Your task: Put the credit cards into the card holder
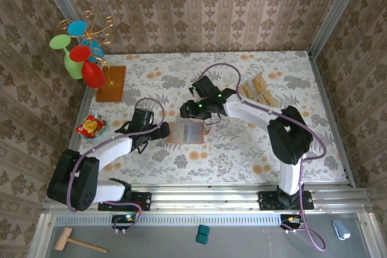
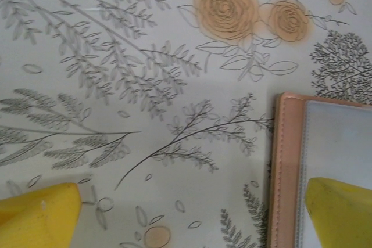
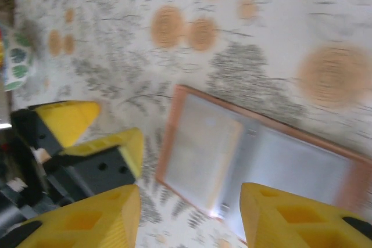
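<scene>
The card holder (image 1: 186,132) lies open and flat on the flowered table, its clear pockets facing up. In the right wrist view no credit card shows at the left half of the card holder (image 3: 302,161). Several credit cards (image 1: 257,90) lie together at the back right. My right gripper (image 1: 193,110) hovers over the holder's far edge, and in its own view the right gripper (image 3: 189,219) is open with nothing between its fingers. My left gripper (image 1: 162,130) is open at the holder's left edge (image 2: 285,166), one yellow finger (image 2: 340,213) over the pocket.
A toy tree of coloured cups (image 1: 81,52) stands on a wooden board (image 1: 112,83) at the back left. A small bowl with red and yellow pieces (image 1: 91,127) sits at the left table edge. Patterned walls close in three sides.
</scene>
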`<state>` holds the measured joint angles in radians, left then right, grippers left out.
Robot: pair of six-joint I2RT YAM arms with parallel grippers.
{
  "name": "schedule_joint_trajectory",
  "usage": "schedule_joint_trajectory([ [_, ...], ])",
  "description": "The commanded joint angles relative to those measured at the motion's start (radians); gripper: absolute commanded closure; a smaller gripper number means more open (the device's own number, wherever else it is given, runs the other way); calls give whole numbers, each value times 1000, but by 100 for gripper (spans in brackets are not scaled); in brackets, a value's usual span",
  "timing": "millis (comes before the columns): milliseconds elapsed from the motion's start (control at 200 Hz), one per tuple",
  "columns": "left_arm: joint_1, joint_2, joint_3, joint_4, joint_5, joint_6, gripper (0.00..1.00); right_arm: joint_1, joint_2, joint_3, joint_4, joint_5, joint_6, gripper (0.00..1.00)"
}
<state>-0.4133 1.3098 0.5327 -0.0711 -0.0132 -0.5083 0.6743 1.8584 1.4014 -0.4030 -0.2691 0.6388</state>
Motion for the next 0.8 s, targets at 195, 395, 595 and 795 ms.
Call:
schedule_joint_trajectory([
  [195, -37, 70, 60, 59, 12, 10, 0, -47, -120, -229, -95, 186, -77, 45],
  [395, -91, 88, 75, 53, -9, 6, 0, -47, -77, -275, -37, 156, -62, 50],
  [595, -105, 79, 72, 44, -23, 1, 0, -54, -65, -293, -16, 151, -64, 76],
  [795, -114, 68, 70, 42, -22, -3, 0, -78, -105, -320, -27, 152, -80, 96],
])
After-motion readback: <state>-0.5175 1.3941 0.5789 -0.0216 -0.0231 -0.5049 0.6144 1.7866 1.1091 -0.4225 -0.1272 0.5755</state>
